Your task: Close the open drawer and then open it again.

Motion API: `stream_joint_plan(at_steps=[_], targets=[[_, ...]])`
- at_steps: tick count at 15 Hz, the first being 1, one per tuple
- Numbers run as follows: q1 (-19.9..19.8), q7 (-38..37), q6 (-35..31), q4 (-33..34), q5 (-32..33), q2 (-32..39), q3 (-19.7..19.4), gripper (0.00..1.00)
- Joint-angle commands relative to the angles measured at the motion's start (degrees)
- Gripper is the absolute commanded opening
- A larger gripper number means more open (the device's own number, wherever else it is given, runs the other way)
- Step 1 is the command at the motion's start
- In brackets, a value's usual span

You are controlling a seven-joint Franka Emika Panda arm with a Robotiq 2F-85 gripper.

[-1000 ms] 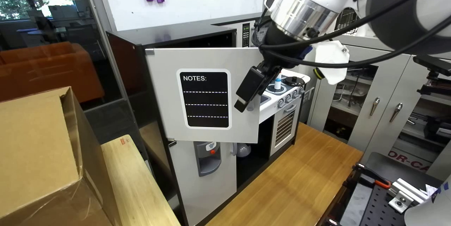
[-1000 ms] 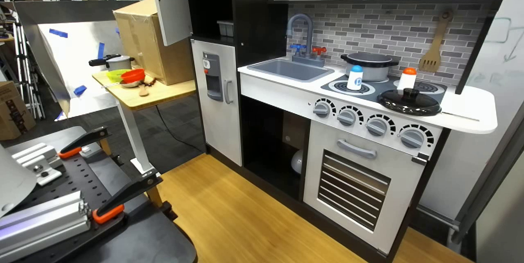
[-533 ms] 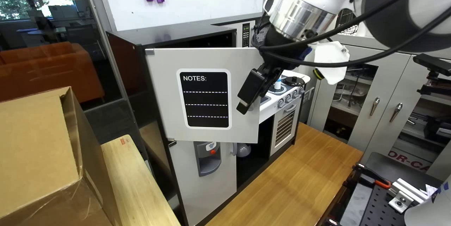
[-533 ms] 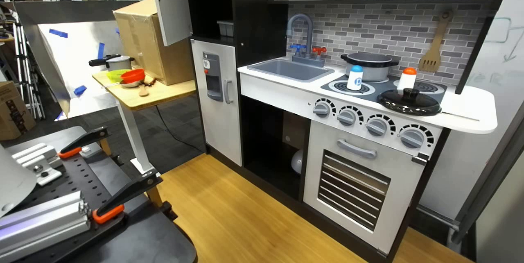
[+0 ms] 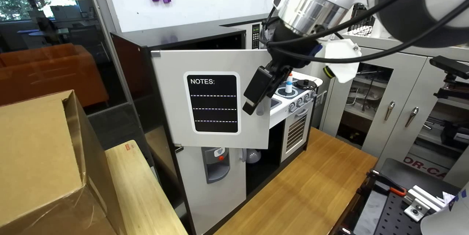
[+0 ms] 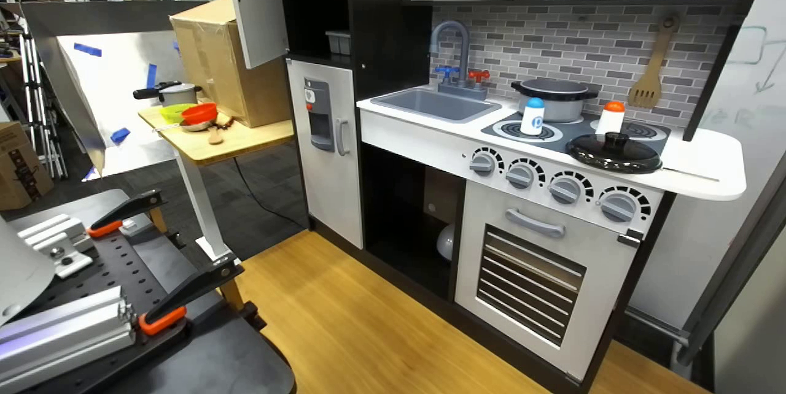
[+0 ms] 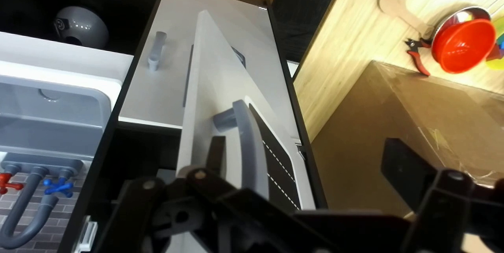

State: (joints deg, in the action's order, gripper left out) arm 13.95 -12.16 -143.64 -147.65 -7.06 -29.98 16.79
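Up on the fridge (image 6: pixel 387 44), the door (image 5: pixel 176 103) stands well open, its black NOTES board (image 7: pixel 279 182) showing. From where I'm standing, the gripper (image 7: pixel 306 146) slants down near the door's free edge, jaws spread wide; seen from the wrist, the grey handle (image 7: pixel 251 146) shows between them, nearer one than the other. Whether they touch it I can't tell. Below, the lower door (image 6: pixel 328 191) is closed. Over on the hob (image 6: pixel 577 130) sit a pot (image 6: pixel 556 102) and a black lid (image 6: pixel 614 154), while a cardboard box (image 5: pixel 36 154) stands on the wooden table (image 5: pixel 143 187).
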Motion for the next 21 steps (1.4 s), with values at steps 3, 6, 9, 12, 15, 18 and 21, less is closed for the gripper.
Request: stream_joint_plan(at_steps=[3,6,9,12,15,18,21], targets=[[0.3,0.2,0.1,2.2,0.2,2.6,-0.4,0.75],[0.2,-0.1,0.2,2.9,0.2,3.2,-0.4,0.62],[0.3,-0.4,1.3,3.0,0.1,3.2,-0.6,0.42],[0.2,-0.5,2.3,2.8,-0.1,2.9,-0.9,0.21],[0.2,-0.3,3.1,2.5,-0.3,2.2,-1.4,0.02],[0.2,-0.2,3.3,2.1,-0.5,1.5,-1.8,0.03],[-0.1,-0.4,3.4,1.7,-0.3,0.8,-1.9,0.03]])
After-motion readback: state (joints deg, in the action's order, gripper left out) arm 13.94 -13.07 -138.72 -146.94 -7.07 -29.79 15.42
